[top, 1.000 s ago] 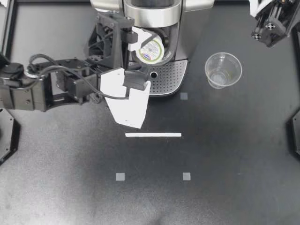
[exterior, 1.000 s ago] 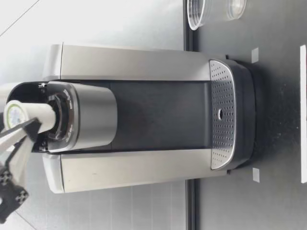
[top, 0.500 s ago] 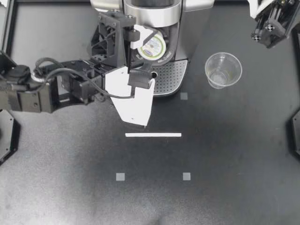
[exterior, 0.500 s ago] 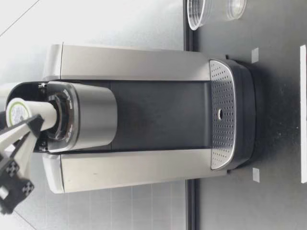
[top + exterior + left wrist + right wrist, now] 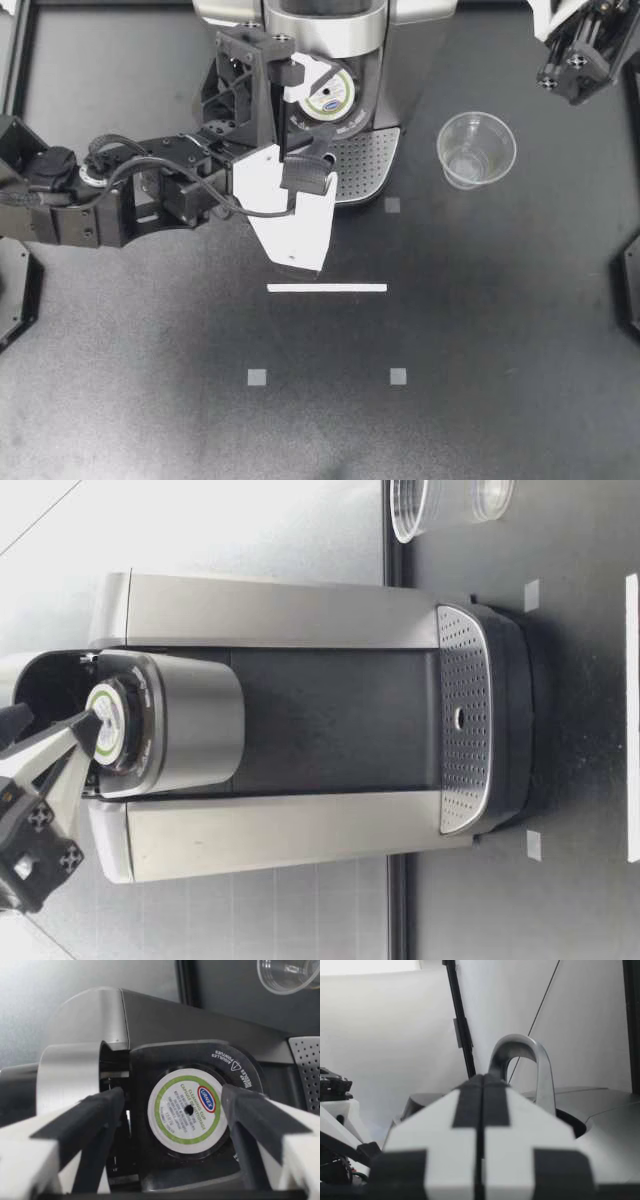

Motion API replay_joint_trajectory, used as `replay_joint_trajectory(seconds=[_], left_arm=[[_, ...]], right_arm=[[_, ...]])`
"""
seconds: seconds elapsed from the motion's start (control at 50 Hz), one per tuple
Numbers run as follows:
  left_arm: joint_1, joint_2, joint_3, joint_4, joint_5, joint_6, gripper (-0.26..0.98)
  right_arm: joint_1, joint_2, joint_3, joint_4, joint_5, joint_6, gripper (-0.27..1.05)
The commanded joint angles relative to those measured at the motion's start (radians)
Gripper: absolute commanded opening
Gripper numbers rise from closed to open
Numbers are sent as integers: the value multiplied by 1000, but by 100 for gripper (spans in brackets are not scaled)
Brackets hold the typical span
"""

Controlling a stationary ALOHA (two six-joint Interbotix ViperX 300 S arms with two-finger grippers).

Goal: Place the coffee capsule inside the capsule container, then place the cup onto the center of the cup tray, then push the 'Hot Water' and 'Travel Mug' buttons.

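The coffee capsule (image 5: 328, 98), white with a green-ringed lid, sits down in the machine's black capsule container (image 5: 350, 118). My left gripper (image 5: 300, 122) stands open over it. In the left wrist view the capsule (image 5: 187, 1110) lies seated between the two black fingers (image 5: 95, 1115), apart from both. From table height the capsule (image 5: 104, 730) is sunk into the holder, with the left gripper (image 5: 62, 742) just above it. The clear plastic cup (image 5: 476, 148) stands upright on the table beside the perforated cup tray (image 5: 362, 165). My right gripper (image 5: 572, 62) is at the far right corner, shut (image 5: 482, 1091) on nothing.
The silver coffee machine (image 5: 330, 30) stands at the back middle with its lid handle (image 5: 520, 1057) raised. A white tape strip (image 5: 327, 288) and small grey squares (image 5: 257, 377) mark the dark table in front.
My left gripper has opened and let go of the capsule. The capsule has dropped from sticking out of the holder to sitting down inside it. The right arm has stayed put.
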Motion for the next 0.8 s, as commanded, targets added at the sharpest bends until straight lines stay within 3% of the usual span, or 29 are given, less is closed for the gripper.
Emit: replay_joint_trajectory(seconds=[0.0, 0.14, 0.24, 0.54, 0.78], left_arm=[[-6, -29, -9, 8, -3, -12, 75], [-32, -66, 28, 8, -17, -94, 75], [-40, -115, 104, 6, -67, -218, 75], [-40, -324, 400, 9, -420, -664, 75], [-40, -445, 566, 8, -680, -808, 75]], right_arm=[[6, -2, -17, 5, -8, 2, 5], [0, 20, -48, 31, 21, -5, 5], [-25, 46, -101, 35, 103, -5, 5], [-137, 156, -264, 32, 276, -9, 5], [-167, 298, -350, 31, 284, -8, 5]])
